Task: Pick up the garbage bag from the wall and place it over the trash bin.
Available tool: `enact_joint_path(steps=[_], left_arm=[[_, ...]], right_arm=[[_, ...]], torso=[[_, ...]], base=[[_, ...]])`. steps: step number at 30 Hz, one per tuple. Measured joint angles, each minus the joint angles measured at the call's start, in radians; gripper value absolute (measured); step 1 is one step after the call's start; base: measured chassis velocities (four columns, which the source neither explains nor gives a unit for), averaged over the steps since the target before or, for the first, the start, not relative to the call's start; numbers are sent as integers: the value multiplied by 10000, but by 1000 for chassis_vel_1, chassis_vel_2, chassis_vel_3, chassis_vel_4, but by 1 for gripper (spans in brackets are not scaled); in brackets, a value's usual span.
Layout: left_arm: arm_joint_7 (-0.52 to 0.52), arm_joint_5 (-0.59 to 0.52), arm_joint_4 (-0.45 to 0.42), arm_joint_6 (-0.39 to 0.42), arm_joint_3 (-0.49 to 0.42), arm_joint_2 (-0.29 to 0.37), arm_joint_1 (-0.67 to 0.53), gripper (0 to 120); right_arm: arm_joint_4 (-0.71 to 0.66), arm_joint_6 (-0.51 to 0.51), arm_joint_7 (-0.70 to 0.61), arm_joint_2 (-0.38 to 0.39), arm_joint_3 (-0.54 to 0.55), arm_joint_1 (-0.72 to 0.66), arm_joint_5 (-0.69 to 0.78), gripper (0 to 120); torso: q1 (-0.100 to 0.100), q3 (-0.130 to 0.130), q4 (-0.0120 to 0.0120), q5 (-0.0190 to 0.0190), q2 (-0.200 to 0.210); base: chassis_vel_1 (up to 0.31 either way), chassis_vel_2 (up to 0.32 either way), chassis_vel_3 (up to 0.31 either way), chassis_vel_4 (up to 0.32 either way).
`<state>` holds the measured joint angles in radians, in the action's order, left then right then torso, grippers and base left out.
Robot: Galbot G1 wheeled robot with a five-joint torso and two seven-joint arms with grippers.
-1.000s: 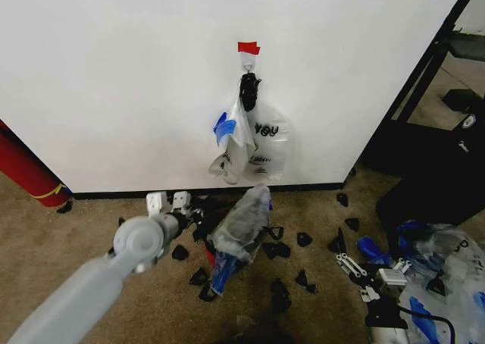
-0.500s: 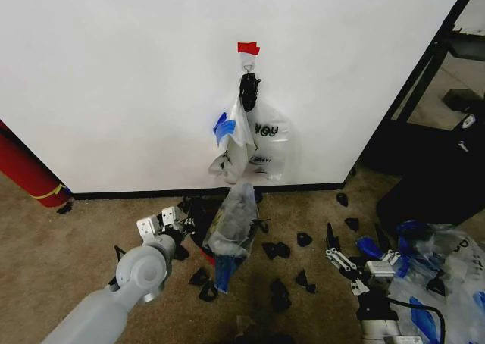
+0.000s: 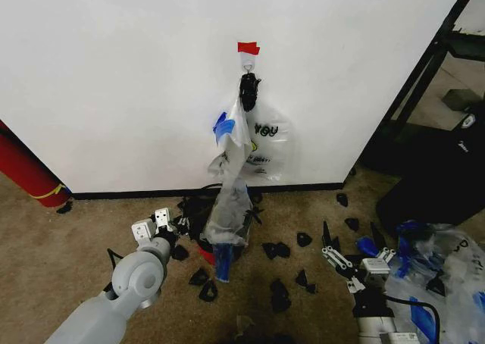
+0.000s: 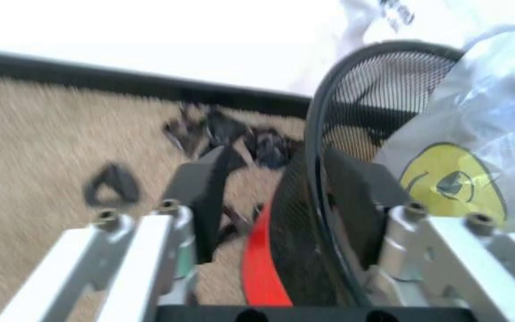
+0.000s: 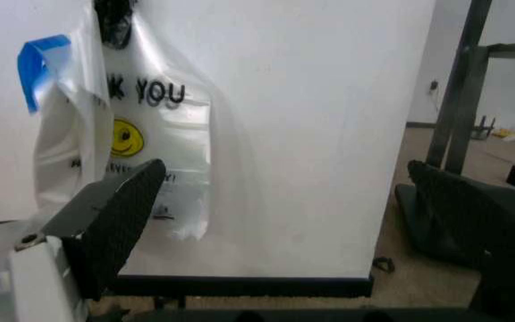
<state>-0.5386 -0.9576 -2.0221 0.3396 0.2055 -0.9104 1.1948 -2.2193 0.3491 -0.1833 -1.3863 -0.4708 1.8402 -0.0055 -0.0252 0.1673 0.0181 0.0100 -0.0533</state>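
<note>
The garbage bag, translucent with blue print low down, stands upright against the black mesh trash bin on the carpet below the wall. Its yellow smiley shows on the garbage bag in the left wrist view. My left gripper is at the bin's near left side. It is open, with the trash bin rim and wall between its fingers. My right gripper hovers open to the right, fingers pointing forward; the right wrist view shows it facing the wall.
Two more bags hang from the hook under red tape. Black scraps litter the carpet. A red cylinder leans at far left. A heap of plastic bags and black furniture stand at right.
The bag has swung from leaning right to upright at the bin. My left gripper has drawn back toward me. The right gripper has barely moved.
</note>
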Motion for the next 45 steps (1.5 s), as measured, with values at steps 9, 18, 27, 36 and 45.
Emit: enact_joint_path(steps=[9,18,27,36,45], left_arm=[[482,3514,-1333,-394,612,629,670,81],[1982,7738,-2454,806,-2129,1967,-546,100],[1748,5380,-1581,3959,-7333,1413,-6457,100],[1585,4771,-694,4061,-8334,879,-7603,100],[1609,5309,340,4008,-9170,631,-7870,100]], right_arm=[[59,-130,-245,67,-24,-152,58,100],[204,-829,-1051,-54,-261,-497,99,100],[457,-1044,-1378,-401,-396,-757,41,100],[548,-1099,-1384,-507,-359,-818,-63,100],[430,-1117,-1369,-556,-353,-805,-65,100]], torso=[[0,0,-2,0,0],[0,0,-2,2,0],[-2,2,2,0,1],[-2,1,-1,-2,1],[-1,1,-1,0,1]], base=[[0,0,0,0],[0,0,0,0],[0,0,0,0],[0,0,0,0],[0,0,0,0]])
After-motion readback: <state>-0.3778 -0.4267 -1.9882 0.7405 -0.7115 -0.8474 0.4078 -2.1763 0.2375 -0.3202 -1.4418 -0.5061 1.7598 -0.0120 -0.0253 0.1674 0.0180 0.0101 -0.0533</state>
